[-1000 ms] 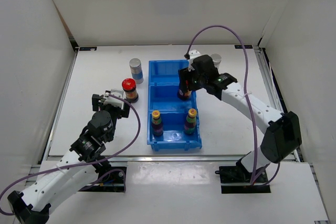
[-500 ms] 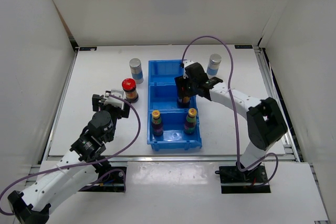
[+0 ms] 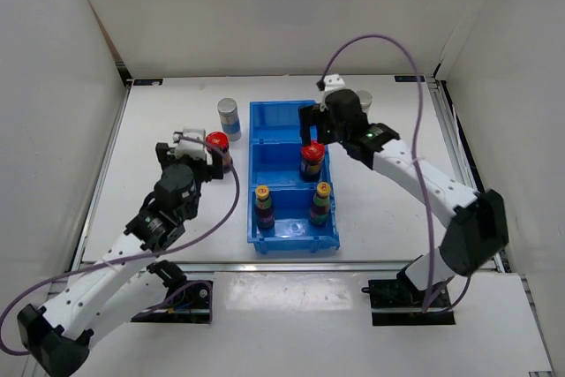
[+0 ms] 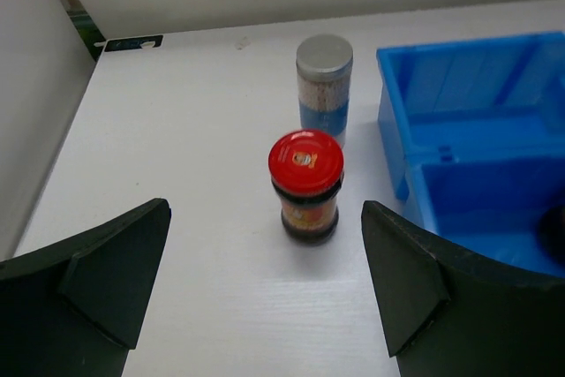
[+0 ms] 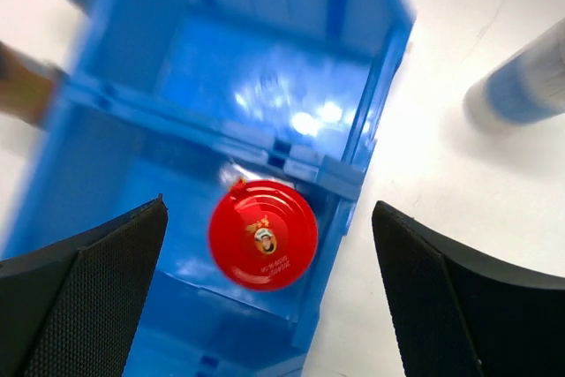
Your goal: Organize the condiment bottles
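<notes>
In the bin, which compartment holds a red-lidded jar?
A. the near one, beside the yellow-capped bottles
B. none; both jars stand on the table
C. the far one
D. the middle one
D: in the top view the red-lidded jar stands in the middle compartment of the blue bin, just behind the compartment with the two yellow-capped bottles.

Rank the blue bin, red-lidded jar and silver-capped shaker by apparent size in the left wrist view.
The blue bin, largest though cropped.
Then red-lidded jar and silver-capped shaker: about alike; the jar sits nearer, so unranked.
</notes>
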`<control>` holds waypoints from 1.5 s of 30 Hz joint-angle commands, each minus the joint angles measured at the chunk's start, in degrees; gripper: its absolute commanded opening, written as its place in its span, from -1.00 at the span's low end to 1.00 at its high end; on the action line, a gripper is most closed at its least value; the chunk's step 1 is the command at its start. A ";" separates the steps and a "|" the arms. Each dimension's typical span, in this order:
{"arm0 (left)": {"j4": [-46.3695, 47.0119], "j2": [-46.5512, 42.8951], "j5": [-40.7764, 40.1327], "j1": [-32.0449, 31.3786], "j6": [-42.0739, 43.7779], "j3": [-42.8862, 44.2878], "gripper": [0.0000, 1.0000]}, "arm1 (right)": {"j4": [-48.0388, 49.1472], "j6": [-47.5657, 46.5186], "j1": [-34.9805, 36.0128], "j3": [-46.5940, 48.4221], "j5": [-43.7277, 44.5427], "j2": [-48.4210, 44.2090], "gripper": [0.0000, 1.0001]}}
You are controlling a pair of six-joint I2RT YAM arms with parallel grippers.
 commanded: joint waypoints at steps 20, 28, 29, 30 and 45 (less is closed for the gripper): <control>7.05 39.06 28.64 21.87 -15.23 17.30 1.00 | -5.02 9.12 0.16 -8.45 -5.03 -27.71 1.00; 8.46 43.20 28.65 21.87 -17.52 15.63 1.00 | -6.87 8.07 -0.36 -7.84 -3.36 -28.24 1.00; 8.46 43.81 28.13 21.87 -17.52 14.93 1.00 | -6.87 8.07 -0.36 -7.84 -3.35 -28.24 1.00; 8.46 43.81 28.13 21.87 -17.52 14.92 1.00 | -7.48 8.07 -0.36 -7.84 -3.35 -28.24 1.00; 8.99 48.13 28.30 21.87 -15.77 16.06 0.04 | -10.29 8.07 -0.36 -7.84 -1.25 -29.91 1.00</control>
